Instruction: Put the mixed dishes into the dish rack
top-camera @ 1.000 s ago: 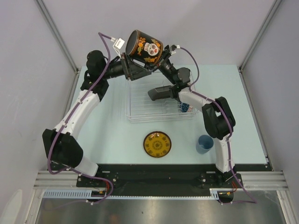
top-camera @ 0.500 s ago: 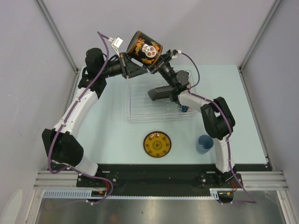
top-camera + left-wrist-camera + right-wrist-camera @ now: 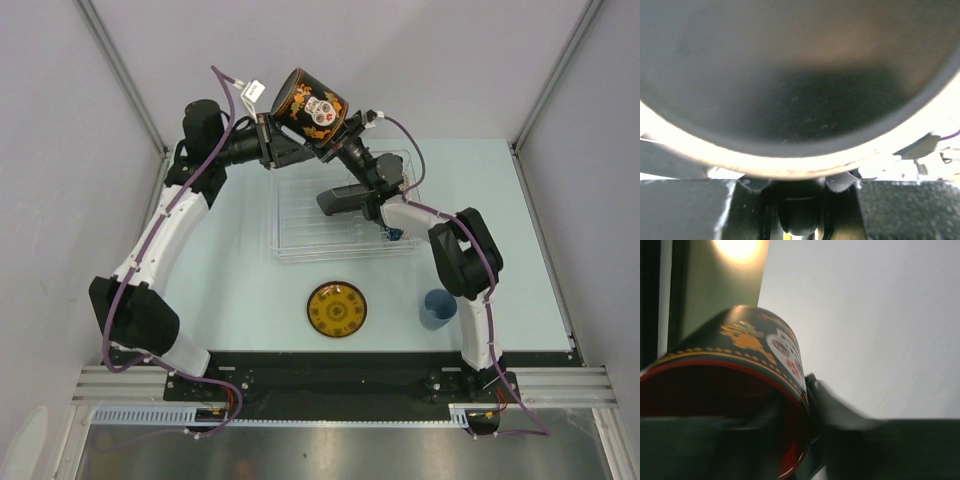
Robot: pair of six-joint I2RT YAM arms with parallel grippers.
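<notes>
Inventory of surfaces, as they look from my own wrists and from overhead:

- Dark cup (image 3: 310, 105): looks like glazed ceramic. The outside is glossy black with gold and white printed motifs, the inside a shiny red, and the foot ring is pale and faintly rough.
- Dish rack (image 3: 300, 235): clear plastic, smooth and ribbed.
- Saucer (image 3: 336, 309): yellow-brown, with a glossy glaze.
- Light blue cup (image 3: 437, 308): smooth, with little shine.
- Table (image 3: 230, 290): pale blue, matt and even.
- My left fingers (image 3: 905, 210): black and matt, with a coarse, grainy texture.
- My arm shells (image 3: 168, 232): smooth white and black plastic with a slight sheen.
- Base rail (image 3: 575, 383): bare silver metal with a dull lustre.
</notes>
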